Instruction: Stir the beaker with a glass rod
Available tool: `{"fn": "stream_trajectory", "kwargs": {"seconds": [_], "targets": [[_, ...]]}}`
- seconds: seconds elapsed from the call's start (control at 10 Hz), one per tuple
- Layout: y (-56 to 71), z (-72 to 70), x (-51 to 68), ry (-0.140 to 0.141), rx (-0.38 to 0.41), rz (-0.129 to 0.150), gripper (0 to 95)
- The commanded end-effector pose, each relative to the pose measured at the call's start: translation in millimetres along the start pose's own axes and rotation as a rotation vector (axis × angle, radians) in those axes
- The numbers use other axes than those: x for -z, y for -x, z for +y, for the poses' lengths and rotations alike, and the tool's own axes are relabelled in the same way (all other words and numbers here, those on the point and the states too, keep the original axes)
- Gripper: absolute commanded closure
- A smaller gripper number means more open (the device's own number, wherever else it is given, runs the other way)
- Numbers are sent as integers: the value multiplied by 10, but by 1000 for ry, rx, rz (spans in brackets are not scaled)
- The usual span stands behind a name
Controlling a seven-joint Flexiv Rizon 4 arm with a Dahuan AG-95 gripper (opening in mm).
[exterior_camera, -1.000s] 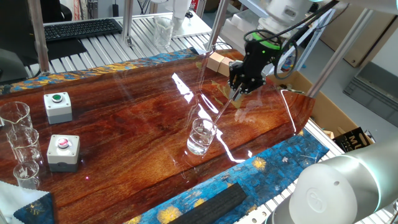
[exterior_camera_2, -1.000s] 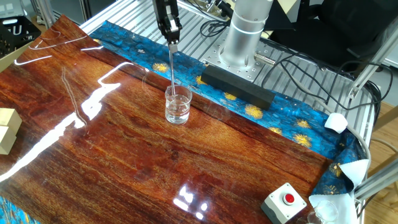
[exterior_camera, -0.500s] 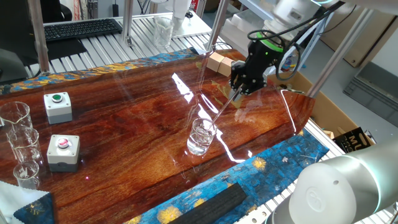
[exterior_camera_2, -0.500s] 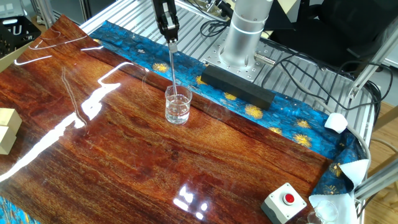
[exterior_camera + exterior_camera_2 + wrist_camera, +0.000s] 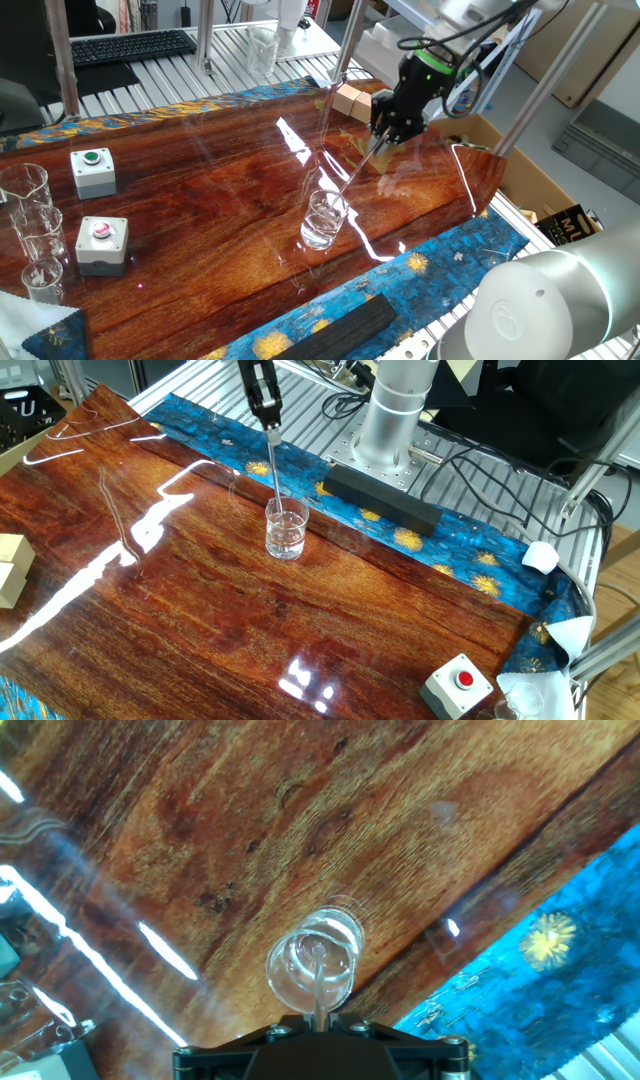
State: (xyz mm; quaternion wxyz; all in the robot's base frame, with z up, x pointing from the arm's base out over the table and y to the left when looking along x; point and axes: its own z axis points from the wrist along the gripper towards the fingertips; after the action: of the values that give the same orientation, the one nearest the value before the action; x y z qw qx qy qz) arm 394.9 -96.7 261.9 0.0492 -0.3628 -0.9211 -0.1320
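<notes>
The beaker (image 5: 325,219) is a small clear glass standing upright on the wooden table; it also shows in the other fixed view (image 5: 286,528) and in the hand view (image 5: 312,963). My gripper (image 5: 386,137) hangs above and behind it, shut on the top of the glass rod (image 5: 355,176). The rod slants down from the gripper (image 5: 270,422) as a pale line (image 5: 277,470) and its lower end is inside the beaker. In the hand view the rod (image 5: 319,982) runs from the jaws (image 5: 320,1018) into the beaker's mouth.
Two grey button boxes (image 5: 93,170) (image 5: 102,243) and three stepped clear beakers (image 5: 30,230) stand at the table's left. Wooden blocks (image 5: 351,100) lie behind the gripper. A black bar (image 5: 380,496) lies on the blue cloth. The red-button box (image 5: 458,684) sits near the corner.
The gripper has risen a little and shifted slightly, still holding the rod; the rod's lower end stays in the beaker. The beaker has not moved.
</notes>
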Motion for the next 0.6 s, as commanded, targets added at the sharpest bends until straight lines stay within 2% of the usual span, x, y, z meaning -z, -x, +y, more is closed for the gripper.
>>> {"fn": "stream_trajectory", "kwargs": {"seconds": [0.1, 0.2, 0.3, 0.6], "targets": [[-33, -48, 117, -6, -13, -20, 950], [-29, -68, 136, 2, -14, -19, 950], [-12, -124, 198, 22, -24, -5, 950], [5, -236, 287, 40, -23, 15, 950]]}}
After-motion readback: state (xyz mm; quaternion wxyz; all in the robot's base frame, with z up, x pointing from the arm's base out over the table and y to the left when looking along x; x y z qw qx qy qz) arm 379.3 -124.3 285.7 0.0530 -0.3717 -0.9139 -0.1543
